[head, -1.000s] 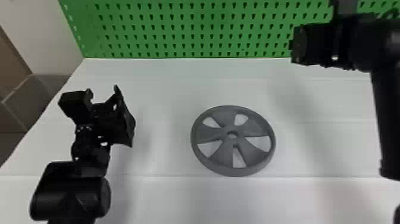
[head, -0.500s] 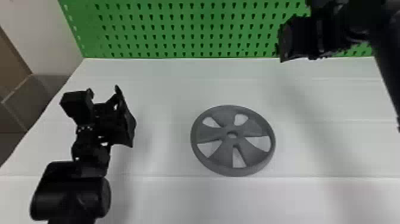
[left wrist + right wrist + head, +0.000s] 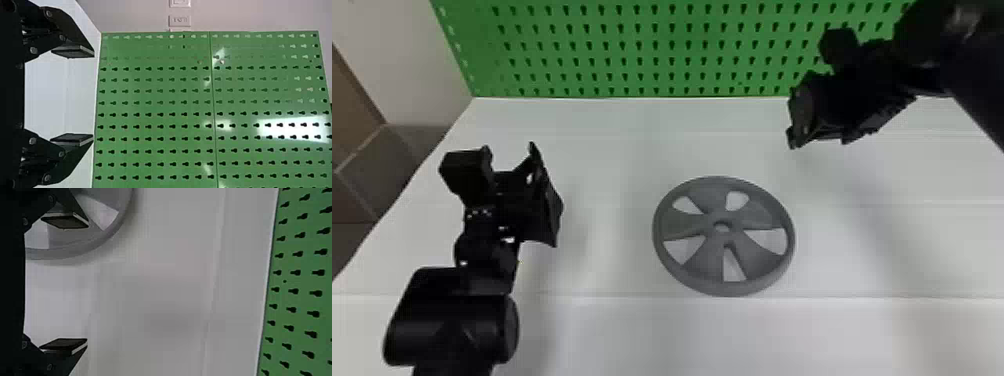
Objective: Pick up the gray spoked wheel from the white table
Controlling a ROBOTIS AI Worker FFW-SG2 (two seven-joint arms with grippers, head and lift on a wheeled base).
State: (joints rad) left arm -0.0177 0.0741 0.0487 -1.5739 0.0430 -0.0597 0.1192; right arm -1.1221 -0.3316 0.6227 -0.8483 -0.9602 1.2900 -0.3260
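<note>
Right gripper (image 3: pixel 819 135): I find my jaws wide apart, nothing between the pads (image 3: pixel 64 221), the gap running across white table (image 3: pixel 582 330). Position is above the table, off the wheel's rim at between one and two o'clock in the head view. In the right wrist view one finger crosses in front of part of the wheel; by the head view the two stand apart. Left gripper (image 3: pixel 511 162): also spread wide, nothing held, parked well apart from the wheel toward its ten o'clock, with the green pegboard (image 3: pixel 156 105) ahead of it in the left wrist view. Item: the gray spoked wheel (image 3: pixel 757 220), five broad spokes around a holed hub, lies flat on the white table between my two grippers and nearer me than both sets of fingertips.
</note>
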